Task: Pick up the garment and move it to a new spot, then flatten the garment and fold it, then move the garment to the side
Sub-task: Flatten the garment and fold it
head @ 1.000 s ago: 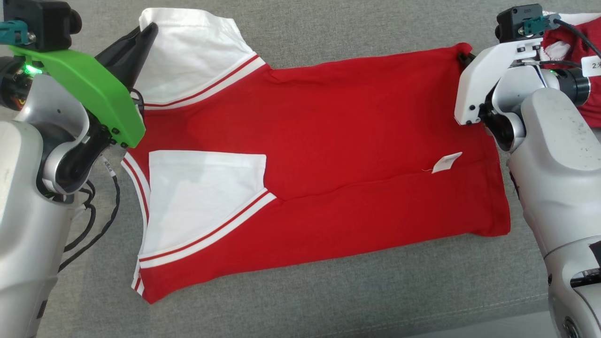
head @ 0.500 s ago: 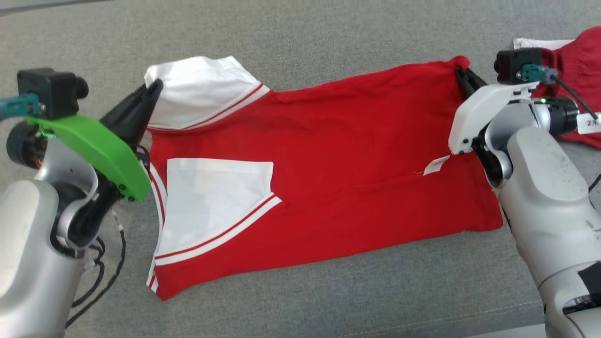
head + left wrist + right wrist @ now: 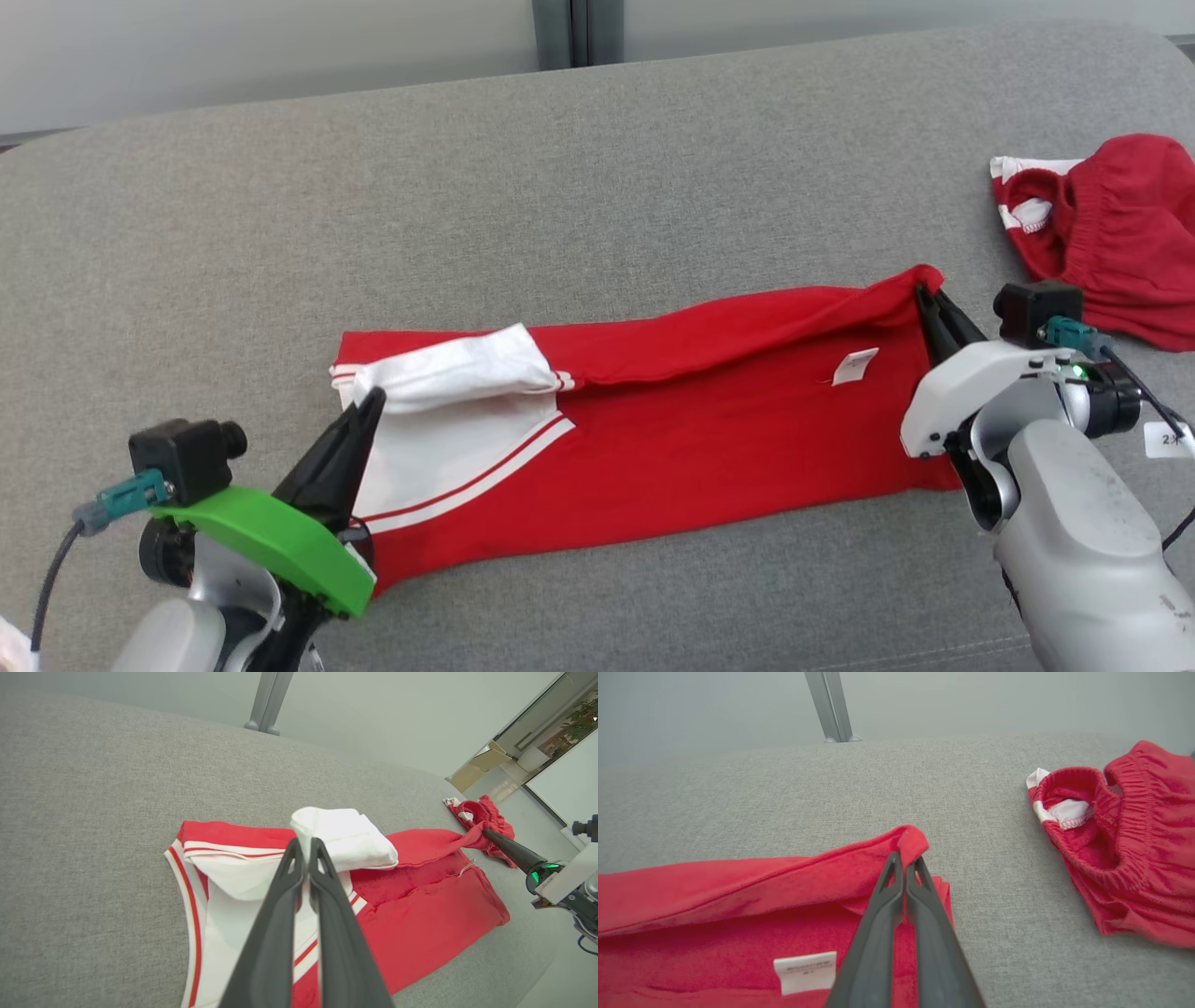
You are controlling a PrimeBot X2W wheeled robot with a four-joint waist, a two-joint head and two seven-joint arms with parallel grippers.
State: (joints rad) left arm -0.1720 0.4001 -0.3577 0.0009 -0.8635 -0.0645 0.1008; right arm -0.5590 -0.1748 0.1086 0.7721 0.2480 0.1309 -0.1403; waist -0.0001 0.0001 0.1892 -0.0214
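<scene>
Garment: the red T-shirt (image 3: pixel 672 448) lies across the lower middle of the head view on a grey upholstered surface (image 3: pixel 653 187). Its far long edge is raised off the fabric between the two grippers.
Left gripper (image 3: pixel 375 394): jaws together, pinching the bunched white sleeve (image 3: pixel 457 373) at the shirt's left end.
Right gripper (image 3: pixel 923 292): jaws together, clamped on the red hem corner at the shirt's right end.
Risk, slip: each pinch takes only a small bit of soft knit. A sharp pull could probably draw a corner free and drop that end.
Risk, skew: if one arm leads the other, the lifted edge would likely land crooked and the fold would not line up.
Risk, sleeve: the sleeve is already crumpled at the jaws, so it may be trapped inside as a lump.
Risk, drag: the lower layer lies loose and could creep along the grippy weave.
Shirt material: a soft, matte cotton-like knit, limp, with shallow creases. White and red stripes edge the sleeves.
Care label (image 3: pixel 856 366): a small white rectangle, stiff-looking, near the right end.
Red shorts (image 3: pixel 1111 233): a crumpled heap with a gathered elastic waistband at the upper right, well apart from the shirt.
Surface: coarse grey weave, padded, with rounded corners.
</scene>
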